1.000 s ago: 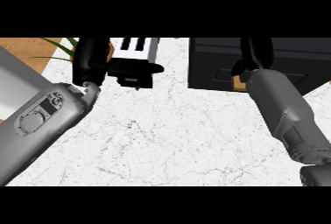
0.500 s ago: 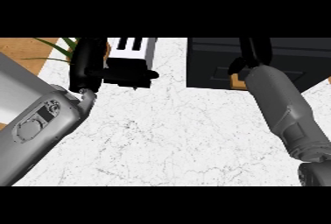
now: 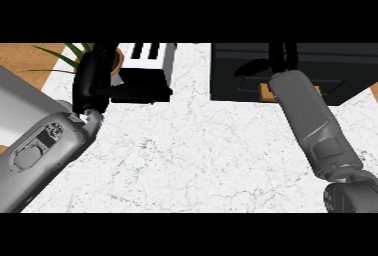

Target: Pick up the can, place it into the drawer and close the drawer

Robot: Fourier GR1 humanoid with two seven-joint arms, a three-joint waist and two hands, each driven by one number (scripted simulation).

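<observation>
Head view: the counter is white marble, with both grey forearms coming up from the lower edge. The left hand sits at the upper left, its black bulk reaching rightward across the near side of a white box with dark slots in its top (a toaster, by the look of it). Whether this hand is spread or closed cannot be told, and nothing shows in it. Green leaves poke in just left of it, over a strip of wood floor.

The right hand lies over a black box at the upper right and runs off the top edge; its state cannot be told either. An orange patch shows at the box's near edge, just beside the right forearm. The can cannot be made out anywhere.
</observation>
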